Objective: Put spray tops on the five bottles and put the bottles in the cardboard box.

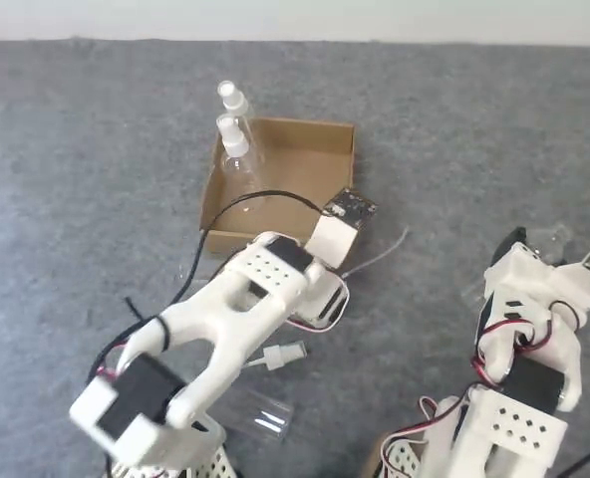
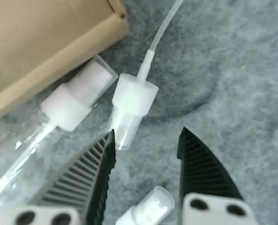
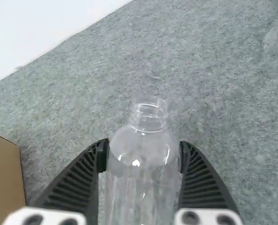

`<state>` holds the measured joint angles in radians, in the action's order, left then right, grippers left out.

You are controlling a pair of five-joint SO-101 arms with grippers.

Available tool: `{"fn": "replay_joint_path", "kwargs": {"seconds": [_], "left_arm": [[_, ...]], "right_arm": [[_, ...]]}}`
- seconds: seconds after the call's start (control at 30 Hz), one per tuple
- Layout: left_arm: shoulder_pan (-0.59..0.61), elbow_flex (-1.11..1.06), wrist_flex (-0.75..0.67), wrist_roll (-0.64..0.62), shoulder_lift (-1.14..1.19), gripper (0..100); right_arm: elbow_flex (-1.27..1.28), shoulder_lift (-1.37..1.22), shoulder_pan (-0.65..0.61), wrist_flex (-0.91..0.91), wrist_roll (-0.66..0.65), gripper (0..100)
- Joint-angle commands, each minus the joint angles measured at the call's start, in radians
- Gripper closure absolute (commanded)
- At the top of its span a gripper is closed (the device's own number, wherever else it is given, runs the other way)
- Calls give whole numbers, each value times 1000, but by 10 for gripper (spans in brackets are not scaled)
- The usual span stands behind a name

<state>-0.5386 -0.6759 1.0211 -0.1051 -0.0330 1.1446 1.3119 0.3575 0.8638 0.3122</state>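
**Gripping one uncapped bottle, the other gripper open over a loose spray top**

The left gripper (image 2: 146,138) stands part open and has hold of nothing. Its dark fingers (image 2: 99,178) sit either side of a loose spray top (image 2: 132,105), which lies on the grey carpet (image 1: 76,149) with its thin dip tube pointing away from the gripper. One fingertip is just beside the top's nearer end. To the left of that top, a capped bottle (image 2: 75,101) lies on its side along the near wall of the cardboard box (image 1: 295,159). A second spray top (image 2: 150,208) lies closer in, between the roots of the fingers. From above, the left arm (image 1: 235,309) stretches from the near left up to the box's near right corner.

The right gripper (image 3: 142,147) is closed around an open bottle (image 3: 148,115). Its fingers press on the clear shoulders, and the bare threaded neck points away from the wrist. This bottle is held at the right of the scene, well apart from the box.

Two upright bottles (image 1: 237,139) with spray tops stand at the box's far left corner (whether both are inside it, I cannot tell). An empty bottle (image 1: 260,413) lies on its side at the near left, beside the left arm's base.
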Motion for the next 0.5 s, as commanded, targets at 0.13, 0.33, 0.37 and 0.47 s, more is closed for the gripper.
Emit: {"fn": "replay_joint_path", "kwargs": {"seconds": [0.13, 0.33, 0.37, 0.47], "left_arm": [[-3, 168, 23, 15, 129, 852], [-40, 168, 23, 18, 147, 889], [-46, 166, 23, 18, 147, 889], [-60, 166, 26, 20, 147, 900]], "right_arm": [[-17, 18, 7, -27, 2, 978], [-17, 18, 7, -27, 2, 978], [-17, 18, 8, -27, 2, 978], [-17, 18, 8, -27, 2, 978]]}}
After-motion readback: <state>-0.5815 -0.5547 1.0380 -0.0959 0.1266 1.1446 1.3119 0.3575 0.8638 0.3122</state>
